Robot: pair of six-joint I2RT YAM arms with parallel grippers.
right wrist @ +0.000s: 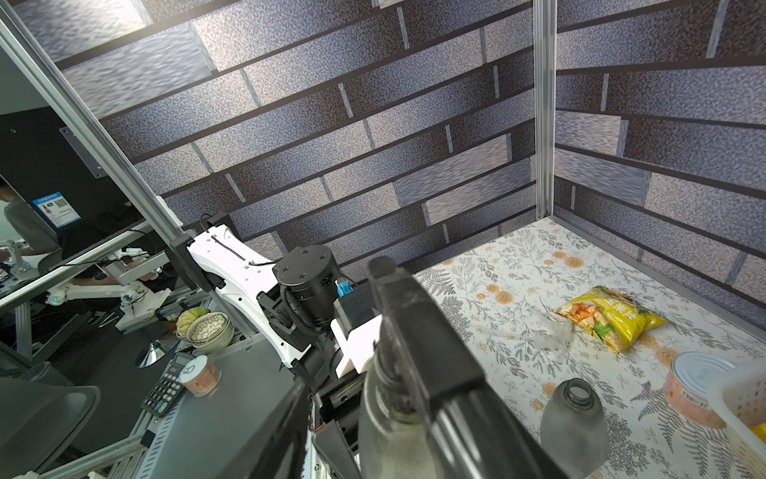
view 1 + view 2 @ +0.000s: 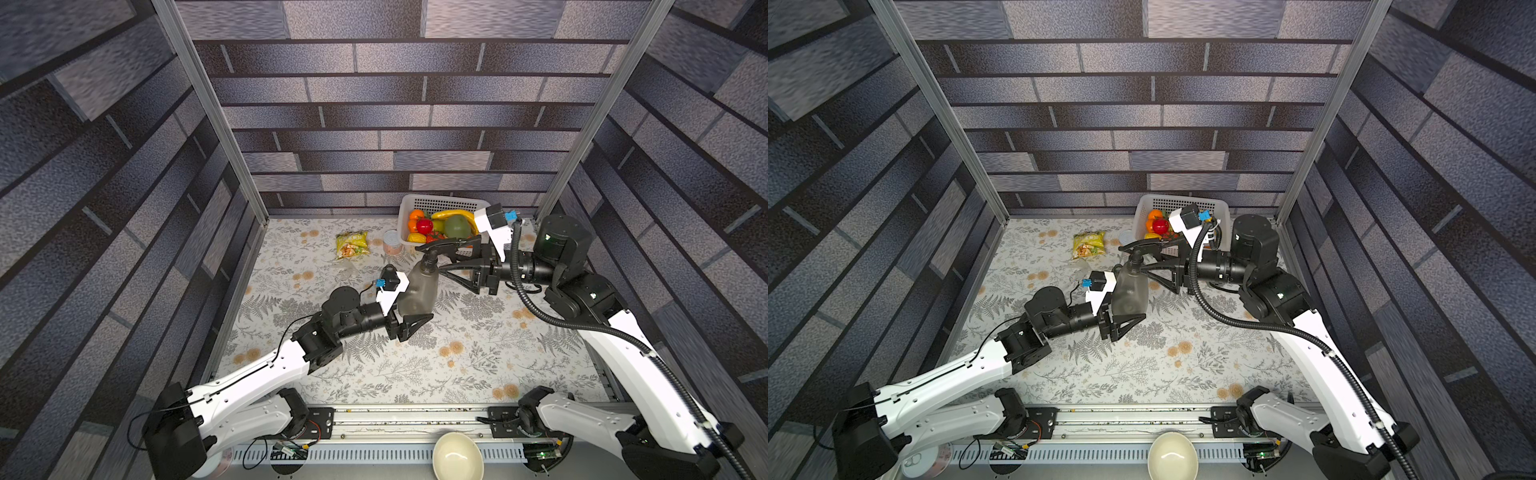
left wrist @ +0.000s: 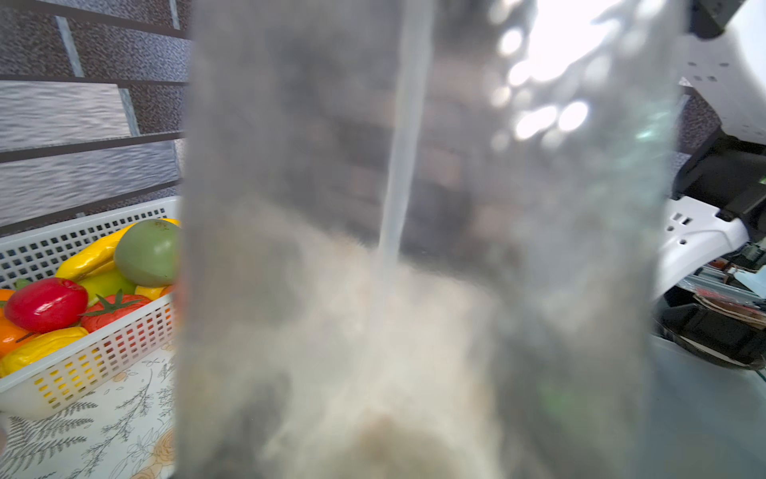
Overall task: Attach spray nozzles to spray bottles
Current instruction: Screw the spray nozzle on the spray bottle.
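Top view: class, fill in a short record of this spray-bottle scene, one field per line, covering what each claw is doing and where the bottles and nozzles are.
Left claw: shut on the bottle, low on its body
Right claw: jaws either side of the black nozzle; grip unclear
Black nozzle: on the bottle's neck, tube inside the bottle
Second bottle: upright on the table, neck open, no nozzle
Clear nozzle: lying beside the snack bag
Other: can, fruit basket

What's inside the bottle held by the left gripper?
A thin whitish dip tube runs down inside the bottle; its tip is blurred. The black nozzle covers the neck.
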